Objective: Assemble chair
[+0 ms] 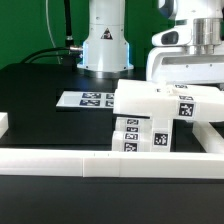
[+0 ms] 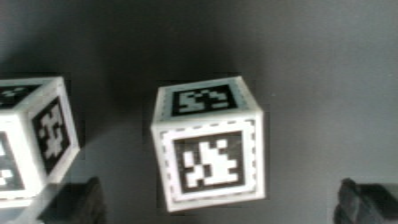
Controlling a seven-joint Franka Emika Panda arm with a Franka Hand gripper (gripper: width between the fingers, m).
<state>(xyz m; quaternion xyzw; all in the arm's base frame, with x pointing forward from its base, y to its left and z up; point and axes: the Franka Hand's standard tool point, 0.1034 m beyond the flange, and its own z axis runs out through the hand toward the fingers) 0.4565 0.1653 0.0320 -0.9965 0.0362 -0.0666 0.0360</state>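
The chair parts are white blocky pieces with black-and-white tags at the exterior view's right. A broad panel lies tilted over short square posts. My gripper hangs above and behind the panel, and its fingertips are hidden there. In the wrist view a square post with tags on its top and side stands below and between my fingers. A second post stands beside it, apart from it. My gripper is open and holds nothing. One dark fingertip shows on each side of the post.
A long low white border rail runs along the table's front, with an end piece at the exterior view's left. The marker board lies flat on the black table. The robot base stands behind it.
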